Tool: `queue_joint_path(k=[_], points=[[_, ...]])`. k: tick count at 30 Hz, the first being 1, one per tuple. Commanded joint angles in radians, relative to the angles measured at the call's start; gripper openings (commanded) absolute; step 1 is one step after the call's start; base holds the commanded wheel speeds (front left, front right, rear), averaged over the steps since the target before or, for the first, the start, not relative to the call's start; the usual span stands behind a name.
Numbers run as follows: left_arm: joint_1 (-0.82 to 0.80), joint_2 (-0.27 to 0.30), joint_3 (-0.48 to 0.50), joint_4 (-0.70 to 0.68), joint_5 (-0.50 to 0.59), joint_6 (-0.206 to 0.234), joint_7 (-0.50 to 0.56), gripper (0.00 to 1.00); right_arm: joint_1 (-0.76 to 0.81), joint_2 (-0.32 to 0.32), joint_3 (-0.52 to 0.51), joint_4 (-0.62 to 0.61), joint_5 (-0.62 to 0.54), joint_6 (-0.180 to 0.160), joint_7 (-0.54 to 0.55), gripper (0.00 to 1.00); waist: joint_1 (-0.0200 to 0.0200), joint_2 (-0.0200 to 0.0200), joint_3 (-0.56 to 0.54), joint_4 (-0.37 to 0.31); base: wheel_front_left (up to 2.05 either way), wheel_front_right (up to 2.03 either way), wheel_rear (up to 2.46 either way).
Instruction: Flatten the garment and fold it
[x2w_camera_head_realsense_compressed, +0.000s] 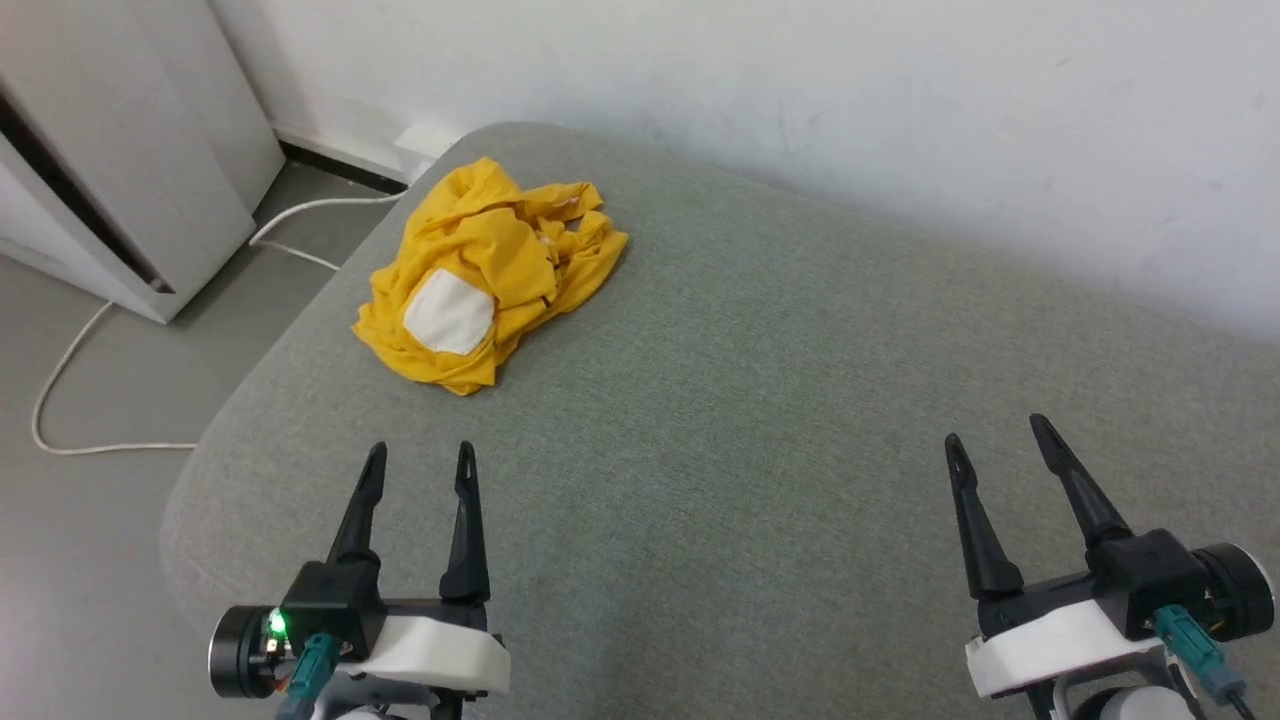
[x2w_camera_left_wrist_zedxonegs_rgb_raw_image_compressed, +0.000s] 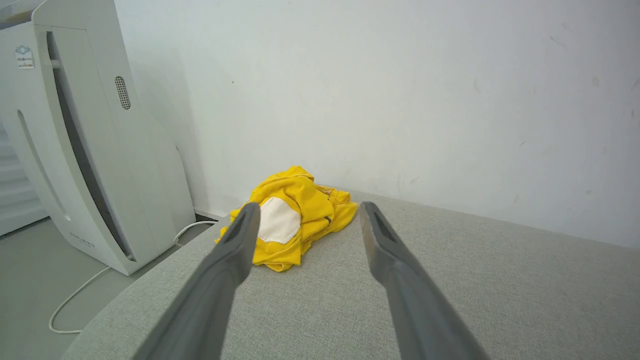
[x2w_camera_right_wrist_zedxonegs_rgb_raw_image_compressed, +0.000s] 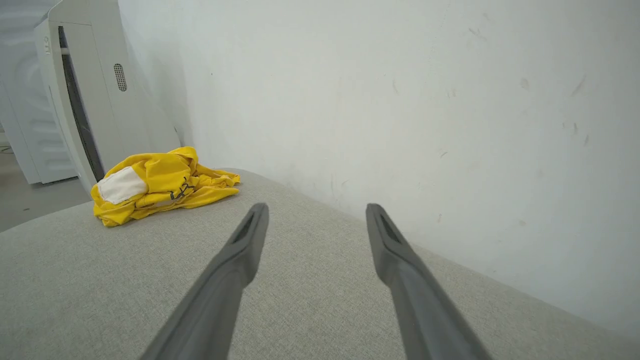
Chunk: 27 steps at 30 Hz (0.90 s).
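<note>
Yellow garment (x2w_camera_head_realsense_compressed: 490, 270) bunched in a heap on the far left part of a grey fabric-topped desk (x2w_camera_head_realsense_compressed: 800, 400), close to its rounded far-left corner. White patch turned up on the near side of the heap. Neither flattened nor folded. Left pincer (x2w_camera_head_realsense_compressed: 421, 450) at near left over the desk, fingers spread, nothing between them, well apart from the garment. Right pincer (x2w_camera_head_realsense_compressed: 995, 430) at near right, likewise spread and empty, farther from the heap. White wall (x2w_camera_head_realsense_compressed: 850, 100) along the desk's far edge. White appliance (x2w_camera_head_realsense_compressed: 120, 150) on the floor off to the left, white cable (x2w_camera_head_realsense_compressed: 60, 370) looping past it.

Left wrist view: left pincer (x2w_camera_left_wrist_zedxonegs_rgb_raw_image_compressed: 310, 207) wide apart, gripping nothing. Garment (x2w_camera_left_wrist_zedxonegs_rgb_raw_image_compressed: 300, 200) straight ahead and beyond the tips, white patch facing the camera, resting on the desk (x2w_camera_left_wrist_zedxonegs_rgb_raw_image_compressed: 500, 290) near the wall (x2w_camera_left_wrist_zedxonegs_rgb_raw_image_compressed: 400, 100). Appliance (x2w_camera_left_wrist_zedxonegs_rgb_raw_image_compressed: 90, 150) standing to the left, cable (x2w_camera_left_wrist_zedxonegs_rgb_raw_image_compressed: 75, 300) on the floor below it.

Right wrist view: right pincer (x2w_camera_right_wrist_zedxonegs_rgb_raw_image_compressed: 316, 206) spread, empty, aimed toward the wall (x2w_camera_right_wrist_zedxonegs_rgb_raw_image_compressed: 400, 100). Garment (x2w_camera_right_wrist_zedxonegs_rgb_raw_image_compressed: 160, 185) far off to the left on the desk (x2w_camera_right_wrist_zedxonegs_rgb_raw_image_compressed: 75, 275), white patch at its left end, thin black lines among the folds. Appliance (x2w_camera_right_wrist_zedxonegs_rgb_raw_image_compressed: 85, 100) behind the heap.
</note>
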<state>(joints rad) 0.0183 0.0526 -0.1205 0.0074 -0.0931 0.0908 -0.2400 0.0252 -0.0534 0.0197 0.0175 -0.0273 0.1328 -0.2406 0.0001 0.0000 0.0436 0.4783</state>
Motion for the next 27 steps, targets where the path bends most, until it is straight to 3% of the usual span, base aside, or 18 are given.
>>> queue_joint_path(k=[1, 17, 23, 27], points=[[0.002, -0.002, -0.006, -0.004, -0.007, 0.010, -0.012, 1.00, 0.004, 0.003, 0.002, 0.001, -0.007, -0.002, -0.012, 1.00, -0.0001, 0.0000, 0.004, 0.011, 0.00, 0.00, 0.00], [-0.002, -0.002, -0.016, -0.005, -0.010, 0.016, -0.022, 1.00, 0.001, 0.003, -0.002, 0.002, -0.018, -0.002, -0.021, 1.00, -0.0001, 0.0000, 0.021, 0.029, 0.00, 0.00, 0.00], [-0.066, -0.001, -0.001, 0.049, -0.041, -0.020, -0.022, 1.00, -0.020, 0.003, 0.006, -0.016, -0.049, -0.002, -0.021, 1.00, -0.0001, 0.0000, 0.079, -0.005, 0.00, 0.00, 0.00], [-0.192, 0.033, 0.017, 0.144, -0.056, -0.055, -0.010, 1.00, -0.049, 0.003, 0.007, -0.047, -0.074, -0.002, -0.021, 1.00, -0.0001, 0.0000, 0.155, -0.050, 0.00, 0.00, 0.00]])
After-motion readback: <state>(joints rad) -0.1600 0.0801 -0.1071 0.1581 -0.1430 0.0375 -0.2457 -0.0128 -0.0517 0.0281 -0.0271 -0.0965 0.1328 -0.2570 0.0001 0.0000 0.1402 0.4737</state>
